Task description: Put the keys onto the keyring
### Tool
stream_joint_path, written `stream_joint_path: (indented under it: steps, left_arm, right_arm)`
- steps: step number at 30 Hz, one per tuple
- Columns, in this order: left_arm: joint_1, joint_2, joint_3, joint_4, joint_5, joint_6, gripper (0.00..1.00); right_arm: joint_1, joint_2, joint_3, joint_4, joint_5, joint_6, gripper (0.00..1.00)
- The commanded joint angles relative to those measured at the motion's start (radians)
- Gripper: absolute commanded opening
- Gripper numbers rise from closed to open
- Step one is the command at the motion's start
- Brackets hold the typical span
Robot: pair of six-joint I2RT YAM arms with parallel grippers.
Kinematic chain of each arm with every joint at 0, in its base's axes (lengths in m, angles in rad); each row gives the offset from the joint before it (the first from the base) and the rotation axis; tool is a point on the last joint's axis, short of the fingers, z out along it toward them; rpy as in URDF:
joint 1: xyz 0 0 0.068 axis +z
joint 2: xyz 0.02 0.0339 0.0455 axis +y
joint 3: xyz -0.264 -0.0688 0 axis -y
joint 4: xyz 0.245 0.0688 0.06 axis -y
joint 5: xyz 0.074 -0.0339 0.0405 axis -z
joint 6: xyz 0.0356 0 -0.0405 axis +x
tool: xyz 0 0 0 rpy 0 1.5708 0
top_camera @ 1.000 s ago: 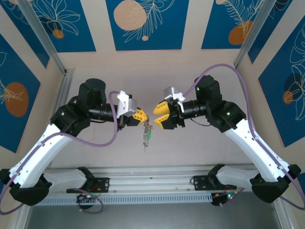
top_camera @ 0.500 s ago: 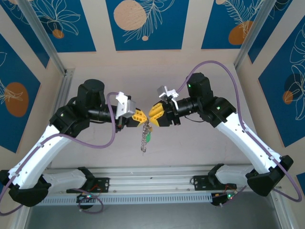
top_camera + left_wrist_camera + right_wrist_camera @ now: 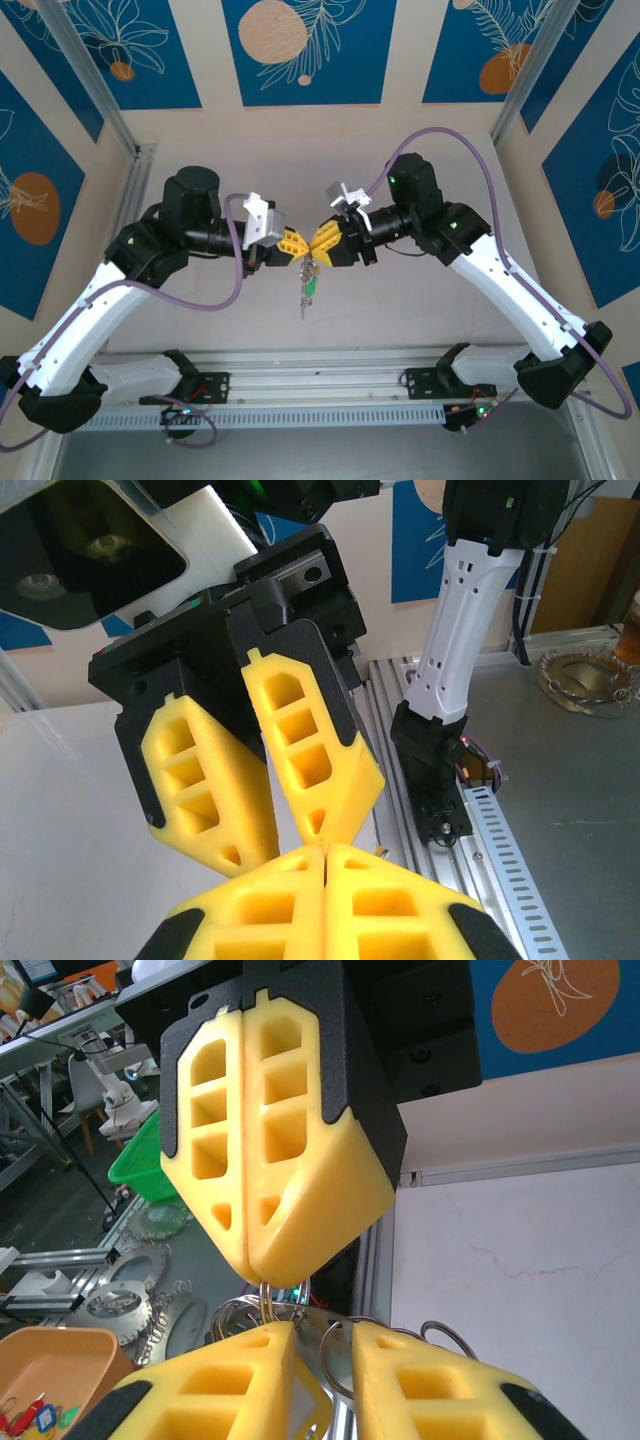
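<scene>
- Keyring (image 3: pixel 308 280) is held by the closed left gripper (image 3: pixel 302 247), dangling below.
- Right gripper (image 3: pixel 319 247) is narrowly parted around it; slippage could be caused by a skewed pinch.

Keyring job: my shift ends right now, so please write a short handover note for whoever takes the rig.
Left gripper: jaws shut on the keyring, which hangs from them above the table.
Right gripper: tip to tip with the left, jaws slightly apart around the ring loops; no firm grip visible.
The key: too small to pick out.
Done: keyring held up off the table.
To do: thread the key on.
</scene>
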Motion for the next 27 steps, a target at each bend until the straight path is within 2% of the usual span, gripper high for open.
stream_joint_path:
  steps: [1, 18, 27]
  left_arm:
    - [-0.003, -0.012, 0.002, 0.044, 0.012, -0.010, 0.00]
    - [-0.002, -0.012, 0.001, 0.031, 0.005, -0.004, 0.00]
    - [-0.002, -0.012, 0.002, 0.030, 0.016, -0.004, 0.00]
  right_arm:
    - [0.009, 0.000, 0.020, -0.038, -0.035, -0.010, 0.22]
    - [0.009, -0.066, -0.032, -0.025, -0.108, -0.012, 0.23]
    - [0.010, -0.034, -0.027, -0.011, -0.103, 0.000, 0.23]
